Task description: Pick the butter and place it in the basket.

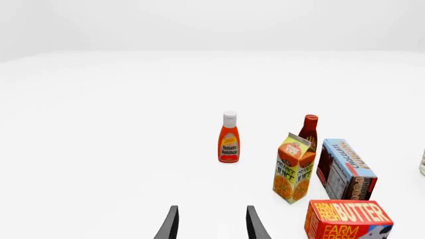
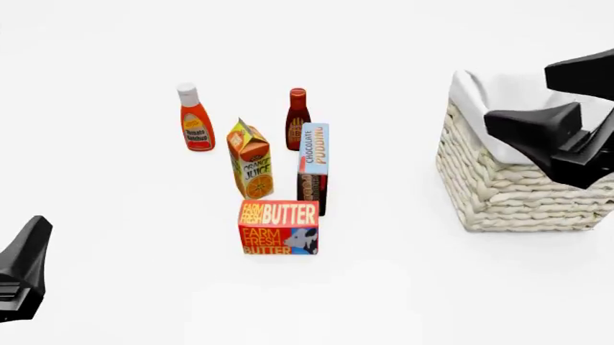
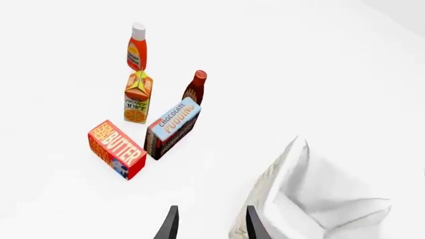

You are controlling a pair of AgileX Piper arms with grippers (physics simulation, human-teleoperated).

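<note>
The butter [image 2: 278, 228] is a squat red-orange box lettered "FARM FRESH BUTTER" in white and yellow, with a cow on a blue patch at one lower corner; it stands on the white table [image 2: 384, 287] at the near end of the grocery cluster, just in front of the chocolate pudding box [image 2: 313, 169] and the orange juice carton [image 2: 250, 159], untouched by either arm. The basket [image 2: 518, 187], cream woven wicker with a white cloth lining folded over its rim, sits well apart to the right; what shows of its inside in the right wrist view is only white cloth, though much of it is hidden there. Five groceries are counted: one butter, one orange juice carton, one chocolate pudding box, one ketchup bottle [image 2: 195, 118] with a white cap, and one dark red sauce bottle [image 2: 298, 117] behind the pudding box. There is one basket. The left gripper [image 1: 211, 224] hangs low over bare table with its two fingers spread and nothing between them. The right gripper [image 3: 210, 224] hovers beside the basket's rim, fingers likewise parted and empty.
</note>
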